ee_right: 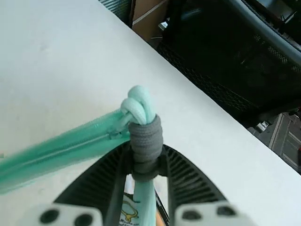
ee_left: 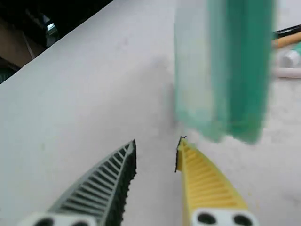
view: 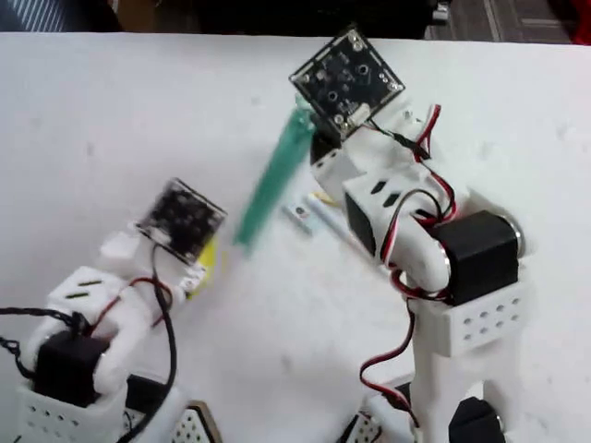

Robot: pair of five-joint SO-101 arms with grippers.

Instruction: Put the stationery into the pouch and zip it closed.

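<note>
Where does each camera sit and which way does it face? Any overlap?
High view: fixed above the table, looking down on left arm and right arm, the right holding the green pouch.
Left wrist view: on that wrist, looking along the open left gripper at the pouch's free end and stationery.
Right wrist view: on that wrist, looking past the right gripper, shut on the pouch's cord loop, toward the table edge.
Shared: all see the pouch.

You have a see-through teal pouch [view: 274, 180] against a plain white table [view: 111, 111]. Its mint cord [ee_right: 138, 106] wears a grey wrap. Your left gripper [ee_left: 156, 141] pairs a dark grey ridged finger with a yellow ridged one; your right gripper [ee_right: 143, 162] is black and ridged. Beside the pouch, the stationery [ee_left: 288, 59] is white and orange.
</note>
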